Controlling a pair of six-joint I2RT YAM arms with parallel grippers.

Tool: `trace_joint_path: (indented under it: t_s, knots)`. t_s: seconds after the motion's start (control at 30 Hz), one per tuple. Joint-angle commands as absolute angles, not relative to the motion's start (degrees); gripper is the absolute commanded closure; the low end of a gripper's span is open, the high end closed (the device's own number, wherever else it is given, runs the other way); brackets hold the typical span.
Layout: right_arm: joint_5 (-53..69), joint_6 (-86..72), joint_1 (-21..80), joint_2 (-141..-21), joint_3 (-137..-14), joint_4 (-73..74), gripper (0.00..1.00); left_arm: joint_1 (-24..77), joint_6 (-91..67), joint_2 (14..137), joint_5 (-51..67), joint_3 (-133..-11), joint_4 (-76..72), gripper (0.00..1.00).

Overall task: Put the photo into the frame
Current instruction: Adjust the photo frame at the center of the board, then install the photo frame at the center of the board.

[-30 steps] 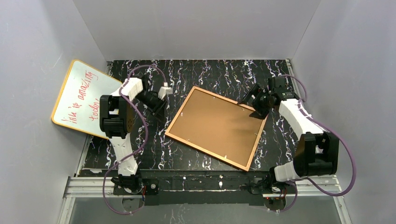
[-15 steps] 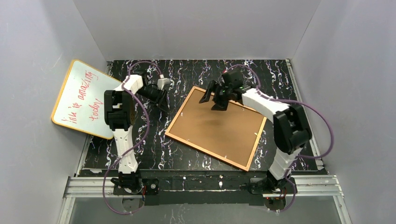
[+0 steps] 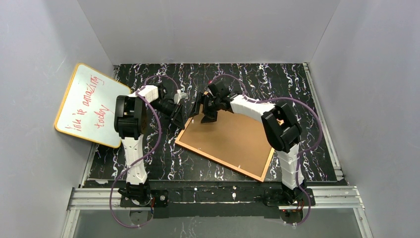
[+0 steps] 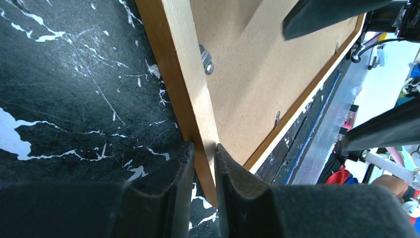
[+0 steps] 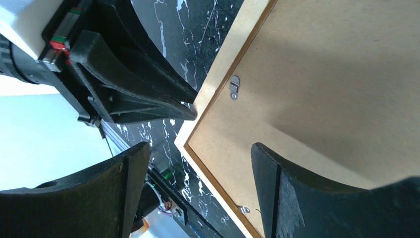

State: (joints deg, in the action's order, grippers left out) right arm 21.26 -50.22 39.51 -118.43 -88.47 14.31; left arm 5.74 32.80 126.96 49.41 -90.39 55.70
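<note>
The frame [image 3: 233, 136] lies back-up on the black marbled table, its brown board showing. My left gripper [image 3: 180, 118] is at the frame's far-left edge. In the left wrist view my left gripper [image 4: 204, 152] is shut on the wooden border [image 4: 183, 74]. My right gripper [image 3: 203, 114] is open and empty, just above the frame's far-left corner. In the right wrist view my right gripper [image 5: 195, 168] straddles the board [image 5: 322, 74] and border, with the left gripper's fingers [image 5: 148, 96] at the border. The photo is not in view.
A yellow-edged whiteboard [image 3: 89, 104] with red writing leans against the left wall. Small metal turn clips [image 4: 205, 58] sit along the frame's back edge. Grey walls close in the table on three sides. A metal rail [image 3: 213, 196] runs along the near edge.
My right arm has swung left from the frame's far-right corner to its far-left corner. My left gripper has moved down and right to the frame's edge.
</note>
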Motion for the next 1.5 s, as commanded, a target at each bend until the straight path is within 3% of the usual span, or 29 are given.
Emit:
trace_joint_path:
  t_s: [0.0,0.33,1.47]
  knots:
    - [22.79,-50.72,40.43,-121.59,-92.18,12.45,0.18,5.45,32.60,124.46,47.55,-88.45,54.24,0.82]
    - [22.38,-49.84,40.70,-126.23,-94.50,11.48,0.23,5.45,31.28,123.87,46.77,-85.99,51.60,0.87]
    - [25.83,-51.59,41.23,-132.23,-100.63,9.67,0.32,5.45,31.11,123.78,46.14,-85.48,50.10,0.89]
